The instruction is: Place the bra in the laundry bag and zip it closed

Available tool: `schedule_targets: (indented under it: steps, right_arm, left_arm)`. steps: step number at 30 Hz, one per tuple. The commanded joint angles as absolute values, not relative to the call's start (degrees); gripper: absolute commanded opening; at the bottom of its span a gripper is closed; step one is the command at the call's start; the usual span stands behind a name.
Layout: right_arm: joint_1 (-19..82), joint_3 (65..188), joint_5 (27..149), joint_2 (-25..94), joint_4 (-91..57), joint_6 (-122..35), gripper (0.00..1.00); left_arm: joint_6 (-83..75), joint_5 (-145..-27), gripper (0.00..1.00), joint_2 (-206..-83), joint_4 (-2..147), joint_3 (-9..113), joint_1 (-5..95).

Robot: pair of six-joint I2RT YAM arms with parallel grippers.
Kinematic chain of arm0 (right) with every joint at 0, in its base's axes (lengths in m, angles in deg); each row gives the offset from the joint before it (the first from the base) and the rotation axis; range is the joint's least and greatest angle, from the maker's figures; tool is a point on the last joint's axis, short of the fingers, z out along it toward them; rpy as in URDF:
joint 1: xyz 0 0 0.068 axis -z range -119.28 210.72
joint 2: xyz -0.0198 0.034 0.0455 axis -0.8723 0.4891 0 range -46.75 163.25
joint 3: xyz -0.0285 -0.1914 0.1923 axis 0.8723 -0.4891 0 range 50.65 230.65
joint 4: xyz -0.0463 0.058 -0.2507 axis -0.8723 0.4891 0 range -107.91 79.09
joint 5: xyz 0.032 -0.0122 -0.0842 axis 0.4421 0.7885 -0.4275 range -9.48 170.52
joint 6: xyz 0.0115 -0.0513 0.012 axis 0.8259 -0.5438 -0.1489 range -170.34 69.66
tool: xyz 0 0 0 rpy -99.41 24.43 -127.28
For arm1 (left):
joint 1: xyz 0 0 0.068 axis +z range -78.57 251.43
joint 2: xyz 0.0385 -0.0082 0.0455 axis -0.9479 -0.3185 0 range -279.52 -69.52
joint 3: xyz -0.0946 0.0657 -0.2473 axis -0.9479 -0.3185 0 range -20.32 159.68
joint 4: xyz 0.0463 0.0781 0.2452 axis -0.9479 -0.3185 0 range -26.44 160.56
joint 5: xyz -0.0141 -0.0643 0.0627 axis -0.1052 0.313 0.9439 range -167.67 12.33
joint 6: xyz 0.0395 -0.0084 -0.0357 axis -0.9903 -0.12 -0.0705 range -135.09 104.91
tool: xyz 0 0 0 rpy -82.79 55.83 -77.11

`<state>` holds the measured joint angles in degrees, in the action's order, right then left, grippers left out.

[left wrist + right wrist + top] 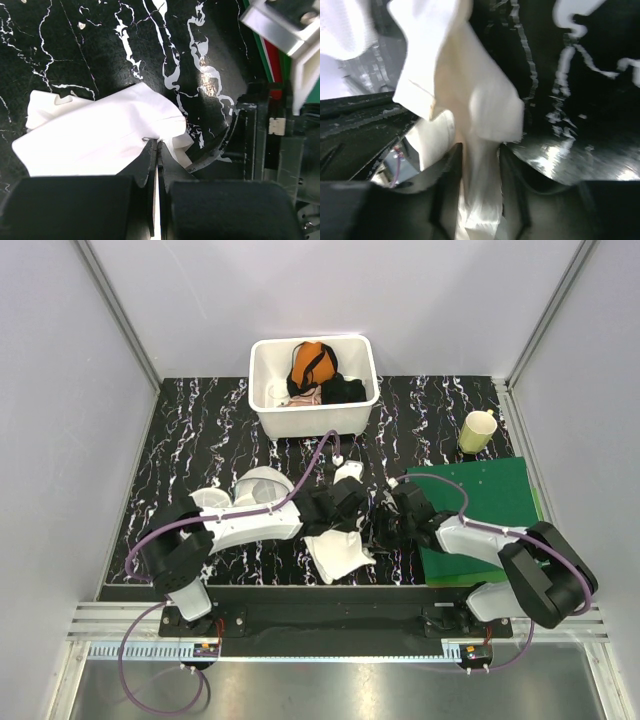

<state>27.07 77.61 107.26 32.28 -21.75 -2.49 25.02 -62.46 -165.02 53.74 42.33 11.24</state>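
Right now both arms are reaching toward the middle of the black tabletop (190,440) with its white streaks. The bra (338,555) is lying there, white and crumpled, close to the near edge, between the two arms. The left tool (157,145) is pinching one edge of the bra, its two jaws pressed nearly together with just a thin bit of white cloth between them. The right tool (479,165) is partly open around another part of the bra, and a fold of cloth is bunching up above its fingers (447,170).

The laundry bag (258,487) is sitting to the left of the bra, round and white, and the left arm is crossing over part of it. The bra is outside the bag. I cannot tell whether the bag's zip is open.

At the far side a white tub (270,420) is holding an orange garment (312,362) and a black garment (345,390). A yellow cup (478,430) is standing beside a green mat (490,495) on the right.
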Motion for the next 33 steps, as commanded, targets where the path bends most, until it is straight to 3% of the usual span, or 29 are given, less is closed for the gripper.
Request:
schedule_targets:
  steps: [1, 12, 16, 23, 33]
  right_arm:
    - [26.88, 80.28, 99.87, 27.02, -10.27, -5.52, 0.47]
    - [26.97, 81.42, 91.95, 9.7, 6.25, -3.76, 0.79]
    - [27.06, 79.31, 92.12, 4.42, 6.79, -1.92, 0.99]
    - [27.06, 69.66, 104.16, 1.15, -9.62, 1.32, 1.0]
    - [26.97, 63.66, 107.69, 14.4, -33.54, 6.52, 1.0]
  left_arm:
    - [24.54, -62.81, 0.0, -165.41, 58.78, 43.57, 11.22]
    - [24.19, -65.54, 0.0, -165.41, 60.28, 43.84, 11.22]
    - [24.1, -66.06, 0.0, -165.67, 60.19, 43.57, 11.22]
    - [24.54, -68.7, 0.0, -166.72, 61.59, 43.92, 11.22]
    - [25.16, -70.72, 0.0, -167.25, 62.74, 43.66, 11.22]
